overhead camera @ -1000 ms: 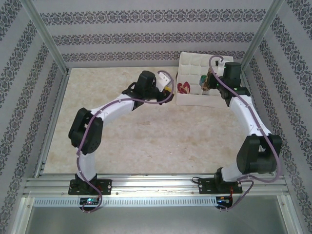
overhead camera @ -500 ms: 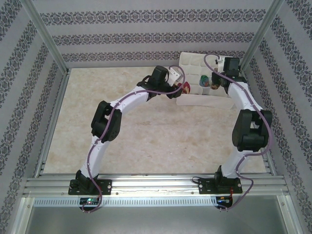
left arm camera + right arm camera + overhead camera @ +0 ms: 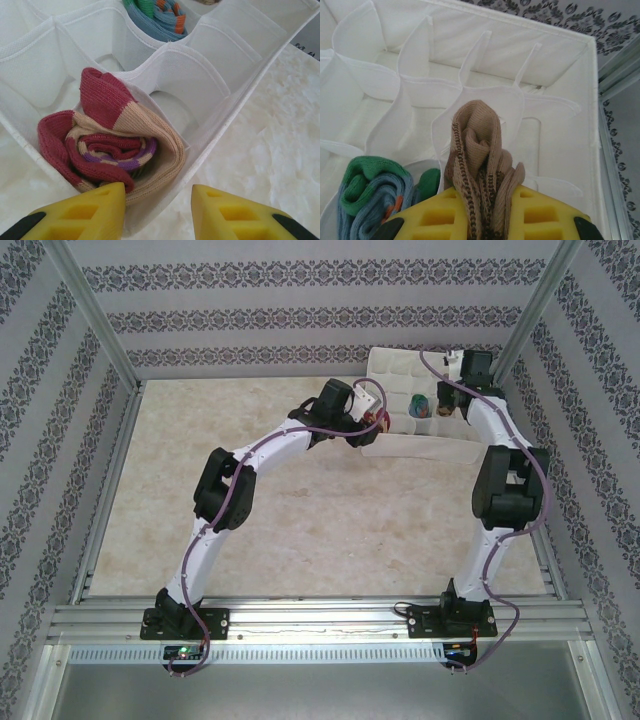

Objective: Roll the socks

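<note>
We see a peach and dark red knitted sock (image 3: 107, 145), rolled up, sitting in the cell at the near left corner of a white fabric divider box (image 3: 200, 80). A blue, green and orange striped sock roll (image 3: 370, 195) fills another cell. The right gripper (image 3: 485, 202) pinches a brown-tan patterned sock (image 3: 477, 145) over a cell near the box's right edge. The left gripper (image 3: 157, 210) hovers spread and empty at the corner cell's outer wall. The box stands in the far right corner of the pale marbled worktop (image 3: 300, 520).
</note>
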Controlling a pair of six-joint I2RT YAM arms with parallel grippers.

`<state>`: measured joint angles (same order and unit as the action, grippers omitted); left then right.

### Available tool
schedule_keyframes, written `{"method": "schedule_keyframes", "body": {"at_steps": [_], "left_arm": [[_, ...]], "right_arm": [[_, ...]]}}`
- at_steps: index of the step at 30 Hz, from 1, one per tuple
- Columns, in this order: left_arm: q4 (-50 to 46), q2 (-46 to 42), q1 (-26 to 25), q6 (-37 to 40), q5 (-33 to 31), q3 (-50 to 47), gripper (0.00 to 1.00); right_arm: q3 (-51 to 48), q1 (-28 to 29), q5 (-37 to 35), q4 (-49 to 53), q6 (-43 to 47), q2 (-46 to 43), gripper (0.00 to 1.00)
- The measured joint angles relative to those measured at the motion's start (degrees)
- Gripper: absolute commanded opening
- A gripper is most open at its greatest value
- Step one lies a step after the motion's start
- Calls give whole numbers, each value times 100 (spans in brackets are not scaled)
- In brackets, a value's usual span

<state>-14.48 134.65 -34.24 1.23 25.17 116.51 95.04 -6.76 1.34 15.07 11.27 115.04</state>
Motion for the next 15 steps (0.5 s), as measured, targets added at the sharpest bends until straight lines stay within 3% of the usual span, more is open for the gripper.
{"method": "schedule_keyframes", "body": {"at_steps": [15], "left_arm": [[-177, 166, 0, -4, -7, 299, 39]], "right_arm": [[-35, 0, 61, 111, 229, 330, 12]]}}
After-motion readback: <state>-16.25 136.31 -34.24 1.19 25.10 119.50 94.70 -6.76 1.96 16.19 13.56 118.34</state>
